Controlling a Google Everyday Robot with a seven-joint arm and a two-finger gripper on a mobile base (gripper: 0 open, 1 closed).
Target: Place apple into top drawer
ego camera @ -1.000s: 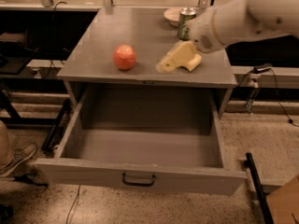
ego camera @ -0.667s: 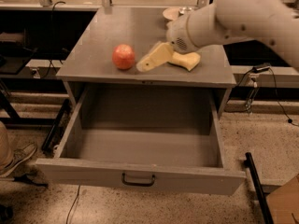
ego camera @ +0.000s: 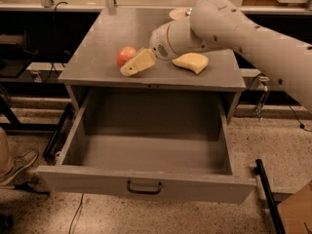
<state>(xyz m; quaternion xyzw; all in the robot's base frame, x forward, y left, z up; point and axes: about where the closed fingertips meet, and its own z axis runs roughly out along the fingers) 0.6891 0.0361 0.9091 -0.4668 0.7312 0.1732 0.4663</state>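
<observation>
The apple [ego camera: 125,55], small and red-orange, sits on the grey cabinet top [ego camera: 97,57], left of centre. My gripper [ego camera: 137,63], cream-coloured at the end of the white arm, reaches in from the right and is right beside the apple's front-right side, partly covering it. The top drawer [ego camera: 146,183] is pulled wide open below the cabinet top. Its inside holds nothing, and a dark handle [ego camera: 144,187] sits at the centre of its front panel.
A yellow curved sponge [ego camera: 191,62] lies on the cabinet top right of the gripper. A pale dish [ego camera: 177,13] stands at the back, partly behind the arm. A person's shoe [ego camera: 18,164] is on the floor at left, and a black bar [ego camera: 267,196] at right.
The arm has swung left across the cabinet top, from over the sponge to right against the apple. The apple, sponge and drawer have not moved.
</observation>
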